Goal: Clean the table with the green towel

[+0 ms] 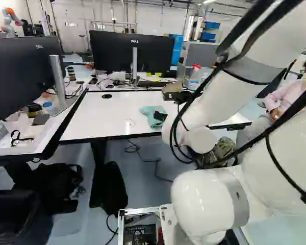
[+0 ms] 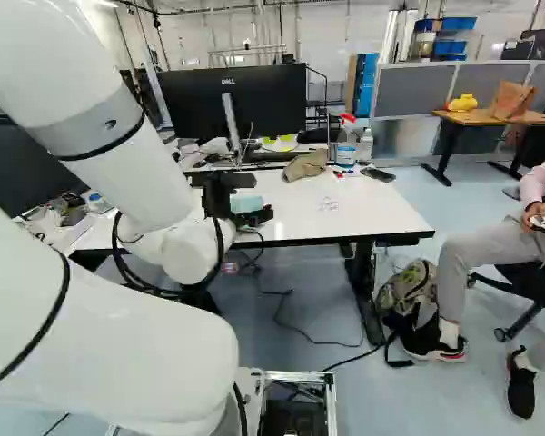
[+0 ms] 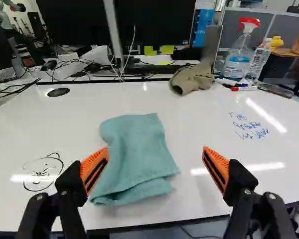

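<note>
**Open hand (image 2: 254, 197) at the green towel (image 3: 134, 152) on a white counter (image 3: 209, 122)**

From the left base view I see the arm (image 1: 209, 104) reaching out over the counter, with the towel lying rumpled near the front edge and a dark fingertip showing at its side. A big black monitor (image 1: 135, 51) stands behind, another screen (image 1: 23, 71) rises at the left of the view, and a black bag (image 1: 53, 184) sits on the floor.

In the right base view the towel peeks out between the two dark fingers. A patterned backpack (image 2: 407, 286) rests on the floor by the counter's leg.

The wrist view makes the hand plain: its fingers stand wide apart, orange pads facing each other, gripping nothing. The towel lies folded between them, well over towards the finger nearer the face doodle (image 3: 42, 172); whether that finger touches it, I can't tell. Blue handwriting (image 3: 249, 127) runs across the counter ahead of the other finger. Farther ahead are a crumpled brown cloth thing (image 3: 192, 78), a spray bottle (image 3: 237, 64) with a red head, a clear bottle (image 3: 259, 59) just beside it, and some markers (image 3: 244, 88).
</note>
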Controlling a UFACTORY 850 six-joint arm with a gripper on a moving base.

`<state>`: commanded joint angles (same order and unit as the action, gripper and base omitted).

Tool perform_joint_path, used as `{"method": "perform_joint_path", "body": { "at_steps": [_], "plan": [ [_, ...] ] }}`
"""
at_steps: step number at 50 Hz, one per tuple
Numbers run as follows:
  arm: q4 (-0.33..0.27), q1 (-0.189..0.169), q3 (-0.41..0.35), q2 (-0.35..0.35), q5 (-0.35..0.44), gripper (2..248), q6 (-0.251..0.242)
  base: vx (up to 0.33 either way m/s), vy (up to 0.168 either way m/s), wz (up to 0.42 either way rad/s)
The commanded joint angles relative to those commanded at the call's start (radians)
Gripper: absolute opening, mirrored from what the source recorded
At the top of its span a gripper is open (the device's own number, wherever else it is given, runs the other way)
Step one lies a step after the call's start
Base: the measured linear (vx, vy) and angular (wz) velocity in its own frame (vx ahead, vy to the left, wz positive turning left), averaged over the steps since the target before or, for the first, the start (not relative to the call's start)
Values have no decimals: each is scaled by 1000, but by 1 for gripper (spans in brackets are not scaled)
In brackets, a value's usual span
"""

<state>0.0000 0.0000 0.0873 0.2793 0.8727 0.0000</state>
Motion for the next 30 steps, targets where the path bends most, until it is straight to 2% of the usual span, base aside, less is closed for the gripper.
{"method": "perform_joint_path", "body": {
  "at_steps": [30],
  "plan": [
    [0,0,6,-7,0,247,0,0,0,0]
  ]
}}
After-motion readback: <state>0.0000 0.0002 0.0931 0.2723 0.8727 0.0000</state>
